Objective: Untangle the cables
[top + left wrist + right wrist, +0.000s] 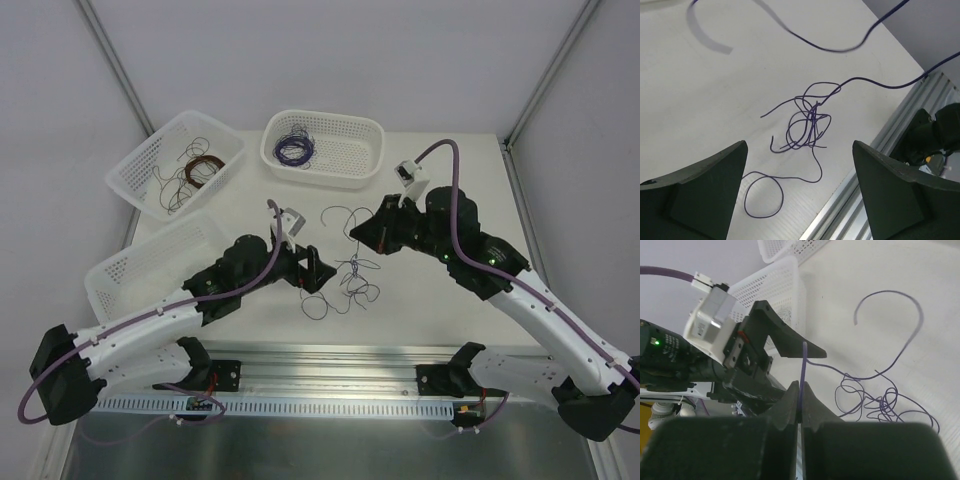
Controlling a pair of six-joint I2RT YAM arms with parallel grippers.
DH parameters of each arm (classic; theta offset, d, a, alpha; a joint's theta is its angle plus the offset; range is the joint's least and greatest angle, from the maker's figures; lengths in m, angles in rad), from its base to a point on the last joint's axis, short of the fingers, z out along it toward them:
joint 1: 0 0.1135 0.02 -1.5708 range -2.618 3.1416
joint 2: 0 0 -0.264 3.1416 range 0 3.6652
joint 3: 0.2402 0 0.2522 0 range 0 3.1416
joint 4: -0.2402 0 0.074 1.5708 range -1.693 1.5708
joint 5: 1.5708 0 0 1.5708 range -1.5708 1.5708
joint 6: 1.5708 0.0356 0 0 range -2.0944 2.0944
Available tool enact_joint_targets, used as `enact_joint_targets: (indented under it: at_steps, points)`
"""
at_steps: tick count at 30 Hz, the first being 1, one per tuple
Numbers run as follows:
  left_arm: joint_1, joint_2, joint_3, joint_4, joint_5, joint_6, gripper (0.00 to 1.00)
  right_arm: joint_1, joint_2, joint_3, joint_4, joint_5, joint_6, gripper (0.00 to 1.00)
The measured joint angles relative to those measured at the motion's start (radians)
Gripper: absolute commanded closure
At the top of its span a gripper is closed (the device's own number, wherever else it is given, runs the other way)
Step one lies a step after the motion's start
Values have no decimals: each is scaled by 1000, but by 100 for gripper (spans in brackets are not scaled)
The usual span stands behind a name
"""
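Observation:
The cables are thin purple wires in a loose tangle (pixel 355 278) on the white table between the two grippers. In the left wrist view the tangle (pixel 807 125) lies ahead of the fingers, with a single loop (pixel 763 195) trailing towards them. My left gripper (pixel 317 272) is open wide and empty, just left of the tangle and above the table (pixel 799 150). My right gripper (pixel 354 236) is shut on one purple strand (pixel 803 365) and holds it up above the tangle (pixel 875 402). A curved wire end (pixel 887 291) hangs in the air from my right gripper.
Three white baskets stand at the back left: one with a brown wire coil (pixel 203 166), one with a purple coil (pixel 294 150), and one (pixel 140 268) beside the left arm. The aluminium rail (pixel 330 360) runs along the table's near edge.

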Motion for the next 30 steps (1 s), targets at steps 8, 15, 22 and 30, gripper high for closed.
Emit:
enact_joint_targets:
  at_steps: [8, 15, 22, 30]
  points:
    - [-59, 234, 18, 150, 108, 111, 28, 0, 0, 0, -26, -3, 23, 99]
    - [-91, 327, 31, 181, 169, 143, 75, 0, -9, 0, -36, -3, 30, 99]
    - [-89, 364, 32, 175, 101, 136, 100, 0, -24, 19, -69, 3, 26, 99]
    - [16, 444, 55, 59, 35, 3, 100, 0, -47, 214, -195, 71, -53, 99]
